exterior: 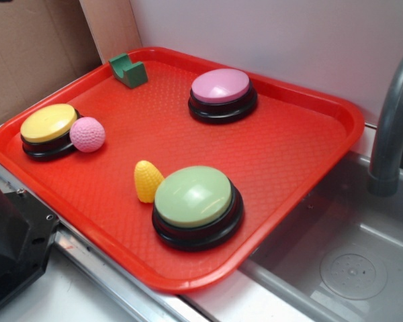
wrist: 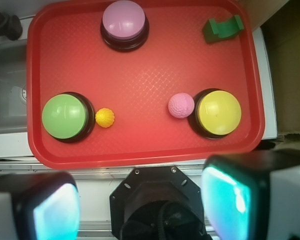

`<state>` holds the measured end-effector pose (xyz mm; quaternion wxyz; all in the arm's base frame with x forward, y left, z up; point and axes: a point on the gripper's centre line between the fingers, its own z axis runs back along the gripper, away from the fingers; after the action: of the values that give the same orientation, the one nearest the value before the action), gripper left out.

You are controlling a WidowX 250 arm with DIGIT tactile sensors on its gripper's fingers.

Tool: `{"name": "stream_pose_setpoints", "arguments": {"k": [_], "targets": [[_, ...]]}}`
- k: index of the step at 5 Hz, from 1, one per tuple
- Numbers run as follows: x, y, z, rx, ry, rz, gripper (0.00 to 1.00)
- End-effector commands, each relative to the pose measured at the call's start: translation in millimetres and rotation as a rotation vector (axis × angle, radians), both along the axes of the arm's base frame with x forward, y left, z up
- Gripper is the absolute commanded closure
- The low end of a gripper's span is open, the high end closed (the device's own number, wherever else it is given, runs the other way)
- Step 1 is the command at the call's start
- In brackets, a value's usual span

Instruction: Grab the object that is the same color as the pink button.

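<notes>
A small pink dimpled ball (exterior: 87,134) (wrist: 181,105) lies on the red tray (exterior: 282,154) (wrist: 140,75), touching the yellow-topped button (exterior: 48,129) (wrist: 217,112). The pink button (exterior: 221,94) (wrist: 124,22) stands at the tray's far side, well apart from the ball. My gripper (wrist: 142,200) hangs high above the tray's near edge, open, with nothing between its two fingers (wrist: 229,200). In the exterior view the gripper is out of frame.
A green-topped button (exterior: 196,204) (wrist: 66,116) stands with a yellow toy corn (exterior: 147,180) (wrist: 104,117) next to it. A green block (exterior: 128,70) (wrist: 222,28) lies in a tray corner. A sink basin (exterior: 349,255) and grey faucet (exterior: 393,121) are beside the tray. The arm's black base (wrist: 157,205) is below the gripper.
</notes>
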<state>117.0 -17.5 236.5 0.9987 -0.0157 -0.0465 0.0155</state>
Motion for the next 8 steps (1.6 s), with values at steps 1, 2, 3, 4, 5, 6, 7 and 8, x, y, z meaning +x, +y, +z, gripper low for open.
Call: {"name": "stream_pose_setpoints", "arguments": {"k": [1, 2, 3, 4, 5, 6, 7, 8], "targets": [[0.0, 0.0, 0.0, 0.000, 0.000, 0.000, 0.00], [23.0, 35.2, -29.7, -0.010, 0.075, -0.100, 0.00], [41.7, 80.8, -58.9, 0.010, 0.025, -0.226, 0.00], [58.2, 105.9, -96.5, 0.006, -0.006, -0.334, 0.00], [68.8, 110.7, -127.1, 0.038, -0.034, -0.396, 0.00], [75.4, 101.2, -164.4, 0.051, -0.019, -0.514, 0.00], [75.4, 85.8, -177.4, 0.061, -0.031, -0.644, 0.00], [70.2, 77.4, -172.8, 0.125, -0.050, -0.770, 0.00]]}}
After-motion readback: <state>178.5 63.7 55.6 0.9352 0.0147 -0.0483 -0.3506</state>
